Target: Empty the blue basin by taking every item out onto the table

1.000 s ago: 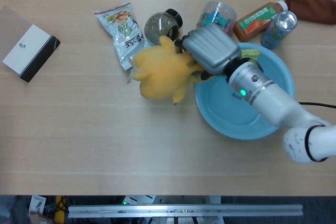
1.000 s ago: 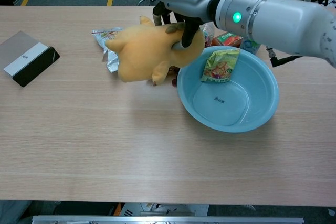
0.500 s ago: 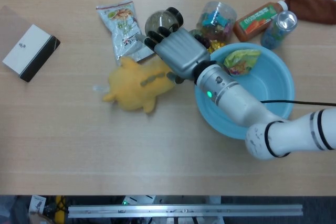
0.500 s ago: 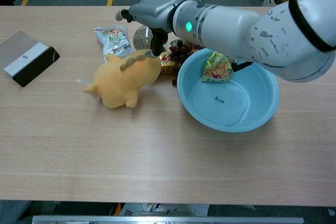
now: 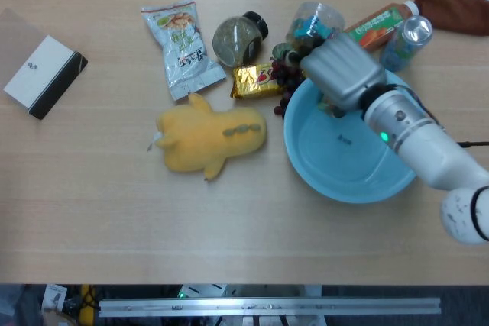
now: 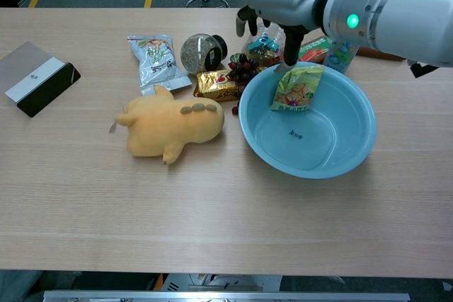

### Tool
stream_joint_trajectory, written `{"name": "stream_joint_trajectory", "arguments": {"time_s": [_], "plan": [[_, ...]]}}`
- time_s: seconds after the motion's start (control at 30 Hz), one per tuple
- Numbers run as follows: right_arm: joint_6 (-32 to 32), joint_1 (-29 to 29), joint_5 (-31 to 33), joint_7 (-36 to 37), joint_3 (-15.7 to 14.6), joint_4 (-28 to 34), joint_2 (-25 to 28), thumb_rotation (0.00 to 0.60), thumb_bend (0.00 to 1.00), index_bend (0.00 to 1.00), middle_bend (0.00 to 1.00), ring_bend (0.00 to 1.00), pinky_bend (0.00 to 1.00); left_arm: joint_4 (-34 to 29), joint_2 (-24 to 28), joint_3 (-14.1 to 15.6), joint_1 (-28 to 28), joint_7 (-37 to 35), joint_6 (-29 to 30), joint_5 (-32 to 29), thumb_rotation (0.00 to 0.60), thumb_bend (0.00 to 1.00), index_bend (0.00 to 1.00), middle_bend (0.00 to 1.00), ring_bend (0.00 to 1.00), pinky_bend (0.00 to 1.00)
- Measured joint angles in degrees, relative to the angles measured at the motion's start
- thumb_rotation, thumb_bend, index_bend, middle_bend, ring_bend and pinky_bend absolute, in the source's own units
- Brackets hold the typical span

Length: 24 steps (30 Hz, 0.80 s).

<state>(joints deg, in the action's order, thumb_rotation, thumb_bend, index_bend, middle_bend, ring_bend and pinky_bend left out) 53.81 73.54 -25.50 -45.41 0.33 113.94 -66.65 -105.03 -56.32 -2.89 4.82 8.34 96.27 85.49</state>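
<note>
Blue plastic, the basin [image 6: 352,150] sat on the wooden surface [image 6: 212,203] toward my right, and one green snack packet [image 6: 297,88] leaned against its far inner wall. My right hand [image 6: 283,5] hung over the basin's far rim, just above that packet, with its fingers [image 6: 291,42] spread, pointing down and holding nothing; in the head view the hand [image 5: 341,70] hid the packet completely. I could not see my left hand in either view. Just left of the basin the yellow plush toy [image 6: 170,126] lay on its side on the surface, apart from the rim. Behind it were a gold foil packet [image 6: 216,85] and a bunch of dark grapes [image 6: 242,71], the grapes close to the basin's edge. Further back stood a round jar [image 6: 199,52], a clear plastic jar [image 6: 153,58], an orange bottle [image 5: 377,27] and a can [image 5: 407,39]. A black-and-white box [image 6: 37,79] lay well apart at the far left.
</note>
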Motion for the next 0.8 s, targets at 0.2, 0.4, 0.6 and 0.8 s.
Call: {"name": "stream_joint_trajectory", "arguments": {"time_s": [0.2,0.4,0.6,0.8], "plan": [[-0.2,-3.6,-3.0,1.9,-3.5,-1.7,1.8,0.600,0.11,0.27,0.32,0.29,0.50,-0.1,0.1,0.0,-0.2,-0.1,-0.3,0.2,0.600,0.34,0.34,0.37,0.29,0.26],[-0.7,-5.2,-3.2,2.5,-5.0,-5.1,1.2,0.600,0.11,0.27,0.32,0.29,0.50,-0.2,0.0,0.0,-0.7,-0.1,-1.1,0.5,0.600,0.34,0.34,0.37,0.29,0.25],[-1.5,-5.9,-2.2,1.3,-6.5,-7.3,-0.5,0.600,0.11,0.27,0.32,0.29,0.50,0.2,-0.2,0.0,-0.8,-0.5,-1.4,0.1,0.600,0.34,0.34,0.37,0.29,0.26],[-2.0,-6.0,-0.9,0.5,-6.9,-8.9,-2.7,0.600,0.11,0.27,0.32,0.29,0.50,0.6,-0.7,0.1,-0.7,-0.8,-1.5,0.0,0.600,0.34,0.34,0.37,0.29,0.26]]}}
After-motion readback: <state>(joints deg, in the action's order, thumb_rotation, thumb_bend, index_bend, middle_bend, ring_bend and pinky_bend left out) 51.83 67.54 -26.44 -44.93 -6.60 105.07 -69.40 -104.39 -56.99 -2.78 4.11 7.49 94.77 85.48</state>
